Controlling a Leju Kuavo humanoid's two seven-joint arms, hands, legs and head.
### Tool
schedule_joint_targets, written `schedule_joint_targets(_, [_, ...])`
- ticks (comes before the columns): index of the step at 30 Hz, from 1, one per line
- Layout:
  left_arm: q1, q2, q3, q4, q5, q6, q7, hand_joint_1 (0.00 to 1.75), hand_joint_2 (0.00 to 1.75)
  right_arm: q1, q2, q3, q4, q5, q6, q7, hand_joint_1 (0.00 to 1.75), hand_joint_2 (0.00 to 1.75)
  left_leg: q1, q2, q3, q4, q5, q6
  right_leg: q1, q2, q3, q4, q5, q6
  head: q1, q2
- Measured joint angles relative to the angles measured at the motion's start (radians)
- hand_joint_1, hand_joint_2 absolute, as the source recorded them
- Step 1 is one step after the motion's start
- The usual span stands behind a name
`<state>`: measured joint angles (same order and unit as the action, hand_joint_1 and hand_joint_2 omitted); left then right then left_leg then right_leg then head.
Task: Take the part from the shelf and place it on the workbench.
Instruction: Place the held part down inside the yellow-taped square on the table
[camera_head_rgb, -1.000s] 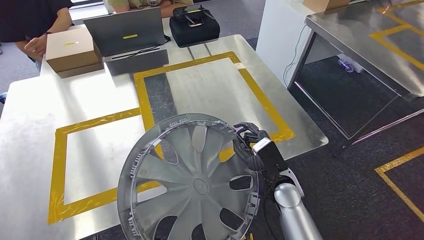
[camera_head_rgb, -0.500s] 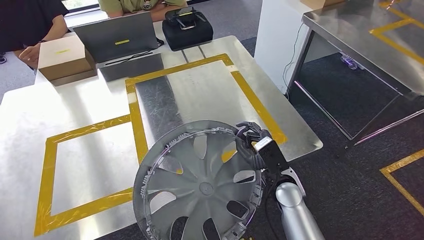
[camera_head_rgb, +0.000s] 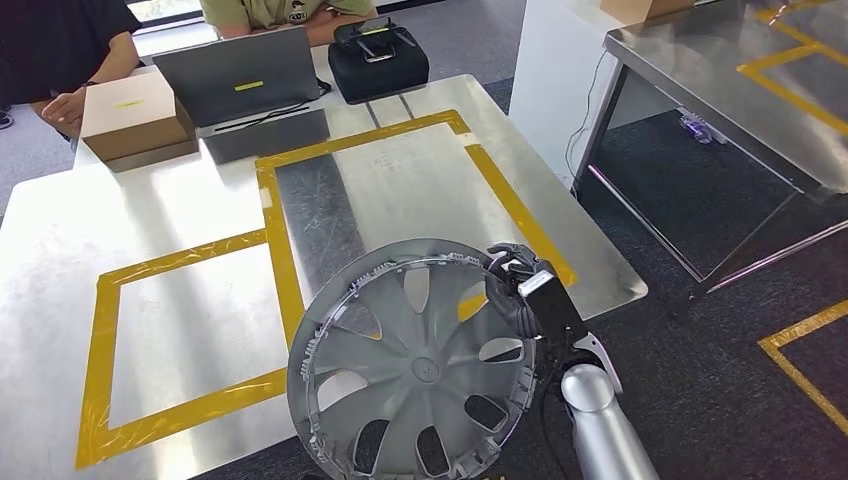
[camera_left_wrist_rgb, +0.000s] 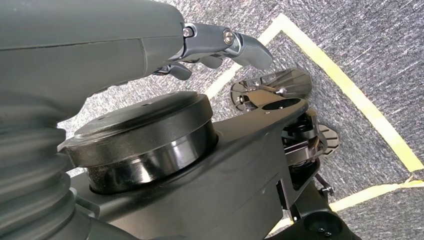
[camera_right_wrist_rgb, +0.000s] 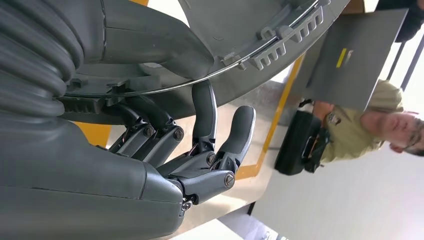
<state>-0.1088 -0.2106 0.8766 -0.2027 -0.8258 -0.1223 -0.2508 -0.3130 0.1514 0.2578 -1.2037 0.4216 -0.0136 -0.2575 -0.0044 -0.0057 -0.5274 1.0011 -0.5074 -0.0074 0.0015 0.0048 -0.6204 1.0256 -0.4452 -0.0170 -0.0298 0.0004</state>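
The part is a silver wheel cover (camera_head_rgb: 415, 370) with curved spokes, held on edge over the near rim of the steel workbench (camera_head_rgb: 190, 210). My right hand (camera_head_rgb: 520, 290) grips its right rim. In the right wrist view the thumb (camera_right_wrist_rgb: 165, 45) lies over the notched rim (camera_right_wrist_rgb: 260, 30) and the dark fingers (camera_right_wrist_rgb: 205, 115) curl behind it. The cover's lower part hangs past the bench's front edge. My left hand (camera_left_wrist_rgb: 220, 45) hangs over carpet, holding nothing, its fingers loosely bent.
Yellow tape (camera_head_rgb: 510, 205) marks two rectangles on the bench. At its far side stand a cardboard box (camera_head_rgb: 135, 118), a grey laptop (camera_head_rgb: 240, 65) and a black case (camera_head_rgb: 378, 55), with people seated behind. A second steel table (camera_head_rgb: 740, 60) stands to the right across dark carpet.
The whole view has shifted a little. The wheel cover and my right hand sit further right and slightly lower in the picture, with the same grip on the rim.
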Motion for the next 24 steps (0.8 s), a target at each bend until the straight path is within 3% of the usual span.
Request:
schedule_joint_targets(15, [-0.002,0.0,0.0,0.0,-0.022,-0.006,0.011,0.0,1.75,-0.055,-0.09,-0.2,0.079,-0.003,-0.054,-0.006,1.75,1.75,-0.002,-0.001,-0.001,0.002,-0.001,0.002,-0.003,-0.001,0.002,-0.003,0.002,0.005,0.0,0.0])
schedule_joint_targets(24, [-0.014,-0.003,0.0,0.0,-0.033,-0.012,0.012,0.0,1.75,-0.181,-0.149,-0.295,0.081,0.028,-0.022,0.011,1.75,1.75,-0.004,0.001,0.0,0.003,0.0,0.005,-0.004,0.002,0.002,-0.003,0.004,0.008,0.0,0.0])
